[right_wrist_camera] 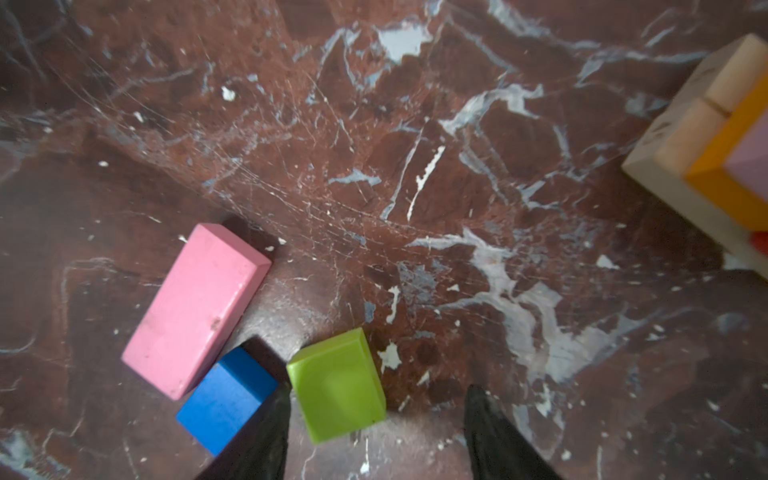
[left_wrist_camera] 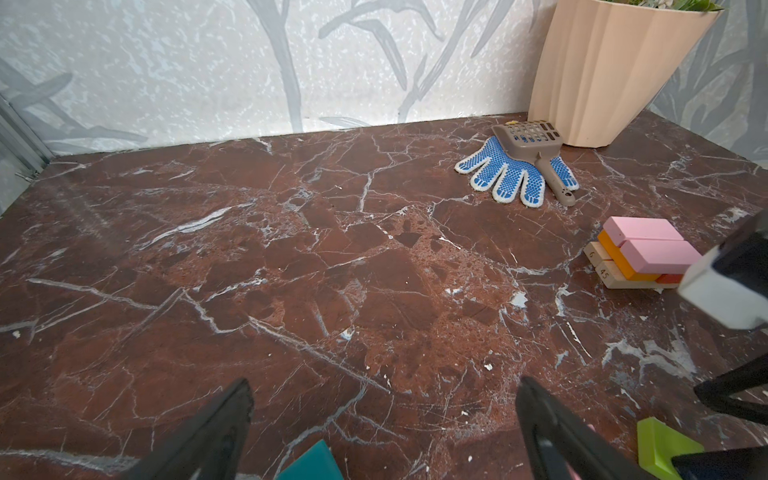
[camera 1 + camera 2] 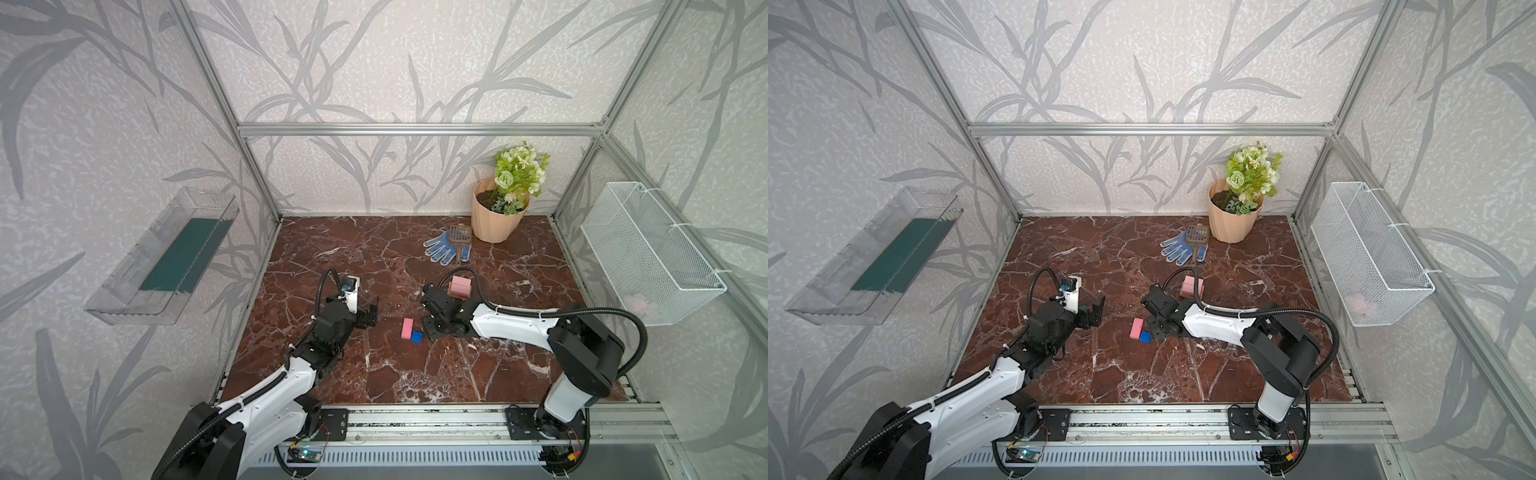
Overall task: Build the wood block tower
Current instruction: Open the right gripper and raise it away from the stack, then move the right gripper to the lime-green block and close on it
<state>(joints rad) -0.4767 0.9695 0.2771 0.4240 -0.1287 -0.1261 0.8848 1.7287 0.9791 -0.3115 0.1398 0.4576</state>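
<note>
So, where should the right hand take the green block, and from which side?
Probably across its two long side faces, coming down from above. The green block lies flat on the table, top face bare. The blue cube sits close on one side, so one finger must drop into that narrow gap; the other side is free.

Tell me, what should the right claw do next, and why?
Probably close the right gripper on the green block: it lies between the open jaws, not yet gripped, and the tower has only three layers.
</note>
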